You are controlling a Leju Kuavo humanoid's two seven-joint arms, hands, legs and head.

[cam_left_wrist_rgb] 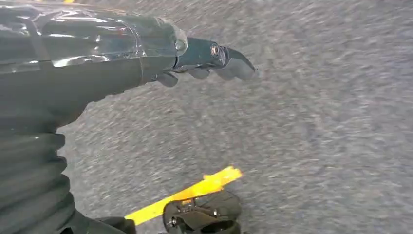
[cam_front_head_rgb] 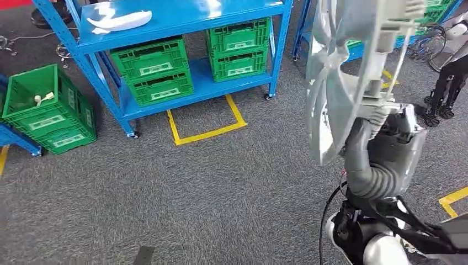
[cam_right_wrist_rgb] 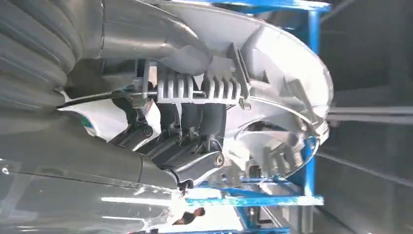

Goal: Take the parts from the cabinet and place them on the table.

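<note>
My right hand is gripping a large light-grey plastic part, round and ribbed, holding it raised in front of me; its dark fingers are wrapping over the part's ribbed edge. The part is hanging to the right of the blue metal shelf rack, well apart from it. My left hand is hanging over grey carpet, holding nothing, fingers gently bent. Green slatted plastic crates are sitting on the rack's lower shelf.
</note>
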